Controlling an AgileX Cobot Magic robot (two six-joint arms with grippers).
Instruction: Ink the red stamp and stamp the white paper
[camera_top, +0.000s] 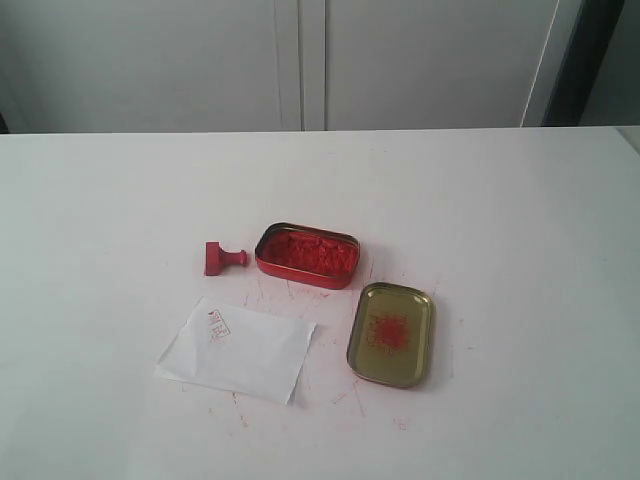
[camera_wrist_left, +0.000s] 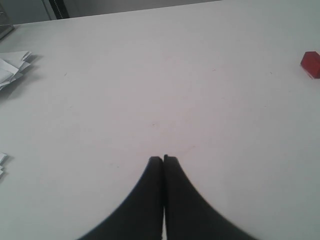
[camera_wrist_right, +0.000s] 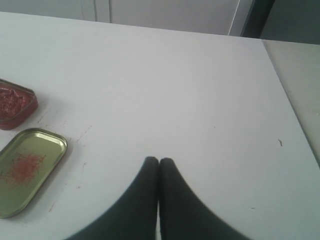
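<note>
The red stamp (camera_top: 222, 258) lies on its side on the white table, just left of the red oval tin of ink paste (camera_top: 307, 254); its block also shows at the edge of the left wrist view (camera_wrist_left: 310, 64). The white paper (camera_top: 237, 349) lies in front of the stamp and carries a small red imprint near its far left corner. My left gripper (camera_wrist_left: 163, 159) is shut with nothing in it, over bare table far from the stamp. My right gripper (camera_wrist_right: 159, 160) is shut and empty, to the side of the gold lid (camera_wrist_right: 27, 168). Neither gripper shows in the exterior view.
The gold tin lid with red smears (camera_top: 391, 333) lies right of the paper. Red ink flecks mark the tabletop around the tins. Crumpled white sheets (camera_wrist_left: 11, 67) lie off to one side in the left wrist view. The table's edge (camera_wrist_right: 292, 112) runs near my right gripper.
</note>
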